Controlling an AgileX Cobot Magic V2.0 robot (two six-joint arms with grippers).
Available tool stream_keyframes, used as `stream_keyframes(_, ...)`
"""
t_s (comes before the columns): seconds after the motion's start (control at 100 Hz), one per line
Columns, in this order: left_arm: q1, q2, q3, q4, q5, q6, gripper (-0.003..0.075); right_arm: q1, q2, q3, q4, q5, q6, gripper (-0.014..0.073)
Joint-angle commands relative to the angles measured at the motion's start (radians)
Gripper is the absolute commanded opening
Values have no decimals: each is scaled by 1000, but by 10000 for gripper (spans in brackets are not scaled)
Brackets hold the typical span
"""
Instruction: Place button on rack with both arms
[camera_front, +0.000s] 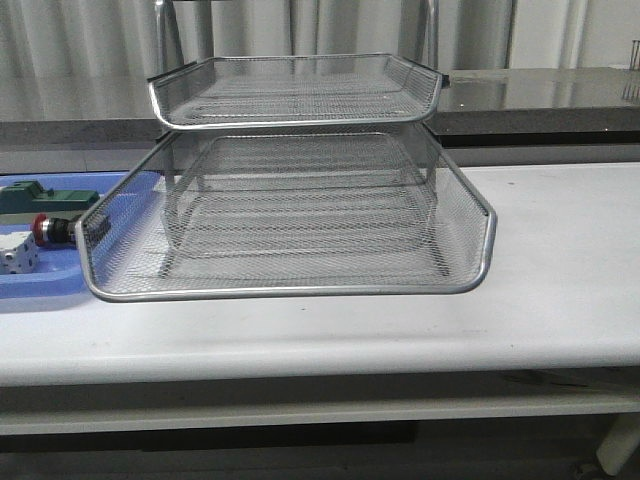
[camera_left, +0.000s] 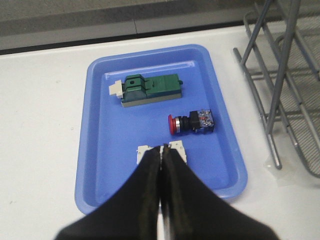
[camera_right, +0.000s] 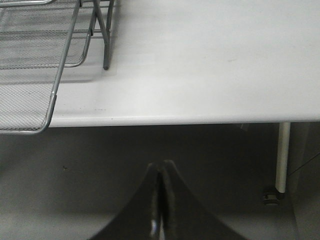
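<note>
**A:** Which step was in hand?

**B:** By my reading, the very start: the button had not been picked up. The left gripper hung above the blue plastic tray, its fingers pressed together with nothing between them, over the white cube-like part. The right gripper was pinched closed too, empty, off the table's front edge with only floor beneath it.

**A:** What did the next move call for?

**B:** I would say the left pincer had to spread and shift over to the button, which lay on its side just beyond the white part, red head pointing away from the rack. The cylinder could roll, so a grip across the collar seemed wise. The right arm needed to come up over the table.

**A:** And the containers?

**B:** Nearest the left gripper, the blue tray held three things: the white part, then the button, then the green block farthest, all apart from each other. The rack stood just beside the tray; its lower mesh tray, pulled forward, and the upper one held nothing I could see.
</note>
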Motion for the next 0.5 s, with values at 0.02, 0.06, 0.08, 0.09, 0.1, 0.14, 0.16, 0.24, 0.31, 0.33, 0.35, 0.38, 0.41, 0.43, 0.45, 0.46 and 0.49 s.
stream_keyframes(0.02, 2, 100, -108, 1, -19, 106, -21, -6, 6, -31, -15, -61, -5, -69)
stream_keyframes(0.06, 2, 144, -139, 2, 3, 138, -20, -6, 6, -31, -15, -61, -5, -69)
stream_keyframes(0.08, 2, 158, -154, 2, 12, 147, -20, -6, 6, -31, -15, -61, -5, -69)
stream_keyframes(0.09, 2, 172, -159, 2, 16, 149, -20, -6, 6, -31, -15, -61, -5, -69)
stream_keyframes(0.1, 2, 178, -170, 2, 23, 151, -20, -6, 6, -31, -15, -61, -5, -69)
stream_keyframes(0.14, 2, 219, -201, 2, 48, 167, -20, -6, 6, -31, -15, -61, -5, -69)
stream_keyframes(0.16, 2, 237, -211, 2, 55, 169, -20, -6, 6, -31, -15, -61, -5, -69)
stream_keyframes(0.24, 2, 297, -264, 2, 91, 169, 1, -6, 6, -31, -15, -61, -5, -69)
stream_keyframes(0.31, 2, 340, -298, 11, 130, 188, 73, -6, 6, -31, -15, -62, -5, -69)
stream_keyframes(0.33, 2, 350, -306, 11, 143, 201, 104, -6, 6, -31, -15, -62, -5, -69)
stream_keyframes(0.35, 2, 359, -313, 11, 156, 217, 139, -6, 6, -31, -15, -62, -5, -69)
stream_keyframes(0.38, 0, 369, -318, 11, 166, 229, 192, -6, 6, -31, -15, -62, -5, -69)
stream_keyframes(0.41, 0, 376, -323, 11, 171, 237, 250, -6, 6, -31, -15, -62, -5, -69)
stream_keyframes(0.43, -1, 379, -324, 11, 173, 239, 295, -6, 6, -31, -15, -62, -5, -69)
stream_keyframes(0.45, -1, 381, -324, 11, 173, 239, 342, -6, 6, -31, -15, -62, -5, -69)
stream_keyframes(0.46, -1, 384, -324, 11, 173, 239, 373, -6, 6, -31, -15, -62, -5, -69)
stream_keyframes(0.49, 0, 386, -324, 9, 171, 239, 430, -6, 6, -31, -15, -62, -5, -69)
